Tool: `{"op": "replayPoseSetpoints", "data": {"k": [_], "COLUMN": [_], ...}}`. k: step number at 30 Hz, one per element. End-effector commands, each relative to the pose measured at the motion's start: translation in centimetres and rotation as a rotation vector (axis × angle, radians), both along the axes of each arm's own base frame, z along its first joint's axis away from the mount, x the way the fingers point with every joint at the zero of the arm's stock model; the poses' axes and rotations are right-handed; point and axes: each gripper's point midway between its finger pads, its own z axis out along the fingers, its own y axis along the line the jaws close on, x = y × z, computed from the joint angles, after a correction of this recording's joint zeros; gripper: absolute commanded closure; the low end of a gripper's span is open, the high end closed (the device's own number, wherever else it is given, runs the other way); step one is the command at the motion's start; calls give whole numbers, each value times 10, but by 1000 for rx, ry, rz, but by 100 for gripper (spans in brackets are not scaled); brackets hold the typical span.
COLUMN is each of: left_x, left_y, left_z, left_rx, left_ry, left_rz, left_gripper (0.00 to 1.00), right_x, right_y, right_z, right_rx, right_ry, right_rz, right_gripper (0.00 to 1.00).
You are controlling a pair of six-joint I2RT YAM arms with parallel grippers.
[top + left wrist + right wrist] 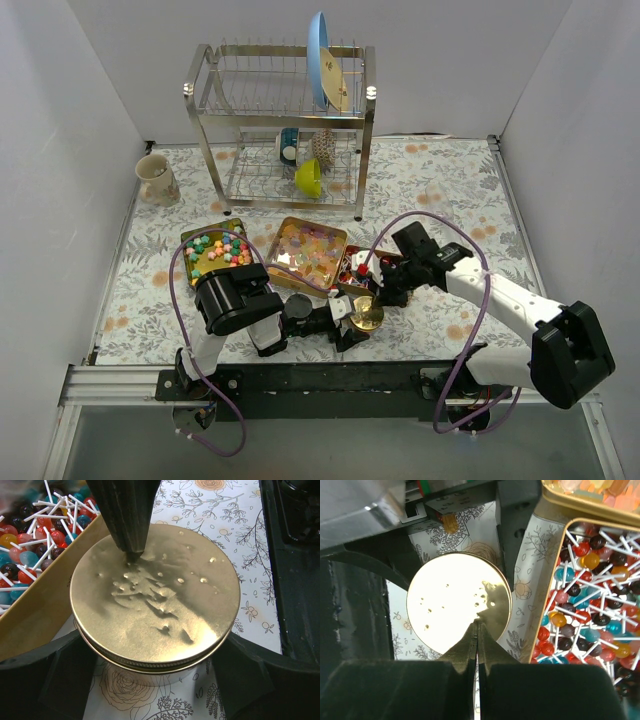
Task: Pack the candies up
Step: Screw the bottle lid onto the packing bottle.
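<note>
Gripped jar (150, 672) w/ L gripper (155, 655) nr front edge of table (440, 190): fingers (55, 675) spread wide, pressed to both sides just under gold lid (455, 600). Noted lid flat on jar, top dimpled; couldn't tell jar contents. Touched lid top w/ R gripper (477, 625), tips down nr rim, fingers shut tight together, nothing betw. them.

Found candies in three open tins just beyond. Nearest, right beside jar: R tin (547, 595), full of lollipops (590, 590), red, blue, orange, dark, w/ white sticks. Next, to its left and a bit farther: mid tin (290, 225) w/ orange rounds (312, 250), translucent. Farther left: L tin (188, 240) w/ bright pieces (218, 250), pink, green, yellow, blue.

Saw wire rack (280, 120) at back of table, right behind tins: blue plate (318, 60) upright on top tier, yellow-green bowl (309, 177) tilted on lower tier. Spotted mug (157, 180) at far L corner, upright, left of rack.
</note>
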Motion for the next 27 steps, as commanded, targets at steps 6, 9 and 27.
{"op": "replayPoseSetpoints", "data": {"k": [6, 9, 27], "left_x": [18, 18, 22], "left_y": [15, 15, 18], "left_z": [12, 14, 16], "left_rx": [-95, -99, -96], "left_ry": [-98, -103, -118], "left_rz": [99, 102, 112], "left_gripper": [100, 100, 100], "right_x": [-62, -62, -98], "right_y": [-128, -131, -140], "right_z": [-82, -78, -54], "right_rx": [-634, -647, -738], "right_ry": [95, 93, 136], "right_rz": [133, 160, 500], "right_gripper": [99, 99, 99]}}
